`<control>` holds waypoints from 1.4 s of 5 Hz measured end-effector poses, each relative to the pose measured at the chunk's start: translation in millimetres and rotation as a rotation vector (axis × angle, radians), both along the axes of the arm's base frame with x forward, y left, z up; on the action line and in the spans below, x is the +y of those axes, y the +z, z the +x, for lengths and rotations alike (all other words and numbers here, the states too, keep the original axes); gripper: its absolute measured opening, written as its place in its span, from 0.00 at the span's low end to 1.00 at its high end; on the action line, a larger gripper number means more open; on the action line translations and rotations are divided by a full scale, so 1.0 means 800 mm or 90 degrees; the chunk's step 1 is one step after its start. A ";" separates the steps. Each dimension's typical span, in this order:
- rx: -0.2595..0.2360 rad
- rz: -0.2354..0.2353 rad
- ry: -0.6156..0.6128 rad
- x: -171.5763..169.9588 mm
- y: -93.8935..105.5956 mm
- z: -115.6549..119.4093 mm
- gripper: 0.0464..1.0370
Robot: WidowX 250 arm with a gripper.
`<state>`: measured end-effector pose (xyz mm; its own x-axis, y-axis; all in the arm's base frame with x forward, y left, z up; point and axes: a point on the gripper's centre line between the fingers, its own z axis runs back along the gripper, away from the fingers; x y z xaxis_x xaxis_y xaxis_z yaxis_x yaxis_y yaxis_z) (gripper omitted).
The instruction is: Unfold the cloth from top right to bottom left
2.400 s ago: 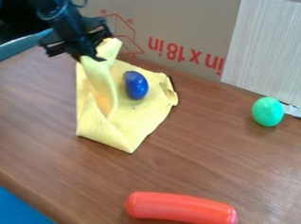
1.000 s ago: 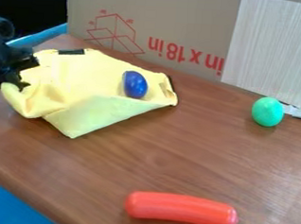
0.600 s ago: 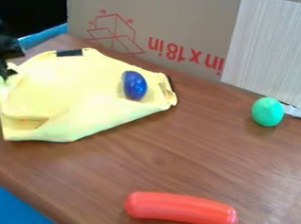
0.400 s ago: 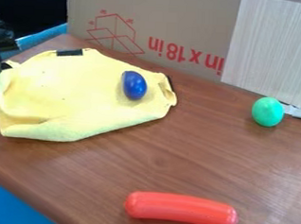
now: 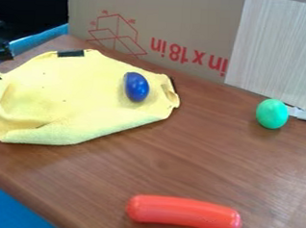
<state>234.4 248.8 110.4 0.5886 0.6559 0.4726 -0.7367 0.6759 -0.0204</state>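
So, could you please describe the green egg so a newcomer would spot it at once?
On the wooden table, look near the foot of the whitish panel. The green egg stands there; the blue egg lies on the yellow cloth.

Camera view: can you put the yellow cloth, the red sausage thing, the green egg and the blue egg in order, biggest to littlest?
1. Yellow cloth
2. Red sausage thing
3. Green egg and blue egg, too alike to rank
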 end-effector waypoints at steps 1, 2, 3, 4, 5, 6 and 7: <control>0.025 0.021 0.010 0.010 -0.006 -0.007 0.01; 0.029 0.028 0.026 0.020 -0.005 -0.017 0.01; 0.030 0.028 0.029 0.025 -0.005 -0.023 0.01; 0.036 0.027 0.036 0.032 -0.005 -0.035 0.01; 0.044 0.031 0.034 0.037 -0.006 -0.042 0.04; 0.062 0.036 0.031 0.046 -0.014 -0.048 0.18; 0.071 0.043 0.021 0.056 -0.010 -0.049 0.46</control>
